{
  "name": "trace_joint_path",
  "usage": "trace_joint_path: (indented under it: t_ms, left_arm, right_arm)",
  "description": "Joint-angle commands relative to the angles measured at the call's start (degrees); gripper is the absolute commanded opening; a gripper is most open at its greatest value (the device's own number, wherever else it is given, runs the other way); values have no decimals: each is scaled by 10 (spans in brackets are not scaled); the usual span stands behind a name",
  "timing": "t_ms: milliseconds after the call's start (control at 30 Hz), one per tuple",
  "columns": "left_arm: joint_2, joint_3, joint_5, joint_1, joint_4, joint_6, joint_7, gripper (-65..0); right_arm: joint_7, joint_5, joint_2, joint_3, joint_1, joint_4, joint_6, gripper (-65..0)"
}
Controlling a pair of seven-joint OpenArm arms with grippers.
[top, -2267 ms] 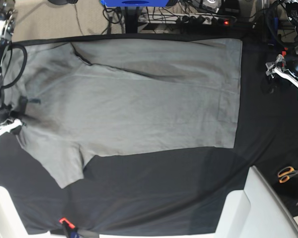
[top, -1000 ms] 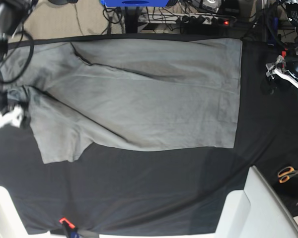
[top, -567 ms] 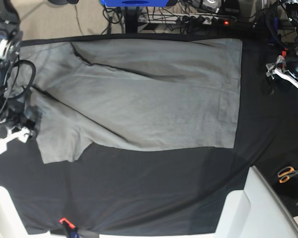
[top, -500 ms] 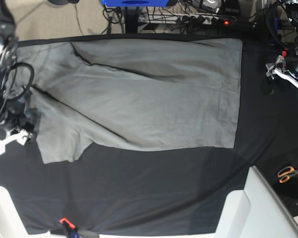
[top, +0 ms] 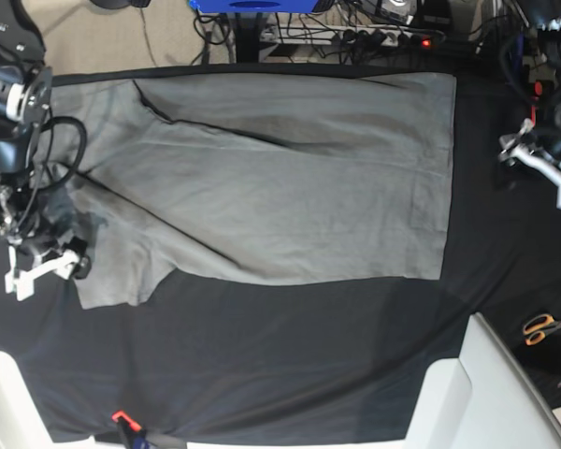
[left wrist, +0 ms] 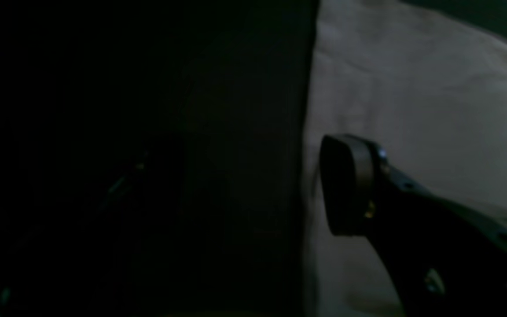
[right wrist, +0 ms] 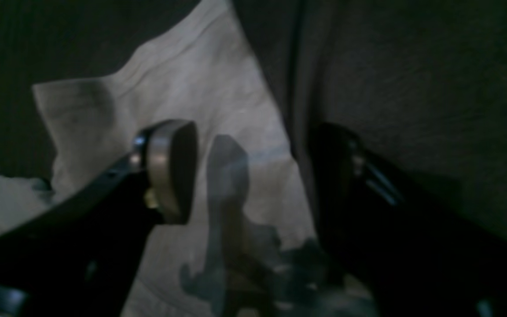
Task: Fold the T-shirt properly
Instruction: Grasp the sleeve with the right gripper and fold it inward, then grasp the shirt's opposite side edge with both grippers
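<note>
A: The shirt [top: 262, 178] lies flat across the dark surface [top: 290, 365], lower sleeve by the right pincer [top: 47, 267].

B: That pincer is wide, one finger [right wrist: 170, 169] over grey cloth, the other off its edge. Closing there, it may catch the cover too.

A: And the left pincer [top: 542, 159]?

B: Beyond the hem; I can't tell its gape. One-sided lifting could skew the fold.

matt grey cotton T-shirt [top: 280, 178] softly creased, matt black table cloth [top: 290, 365] smooth weave, right gripper [right wrist: 253, 176] dull metal fingers with dark matt pads, orange plastic-handled scissors [top: 542, 328]
</note>
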Motion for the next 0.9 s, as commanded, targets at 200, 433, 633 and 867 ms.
trace_joint_path:
  t_ms: [200,433,633,867]
  left_arm:
    - [9,50,76,-90,-25,-4,-11,-193]
    - [10,52,135,-200,-152,-4,-13,-193]
    - [10,140,161,-253,-244,-2,-94,-184]
    - [14,137,160,-317,-370,34,-149,-189]
  right_arm:
    - [-37,-6,-8,-28,1,9,3,-384]
    - [-34,-4,-5,-28,4,14,3,-611]
    - [-34,-4,-5,-29,5,31,3,-644]
    - [-34,-5,-4,-30,6,31,3,-645]
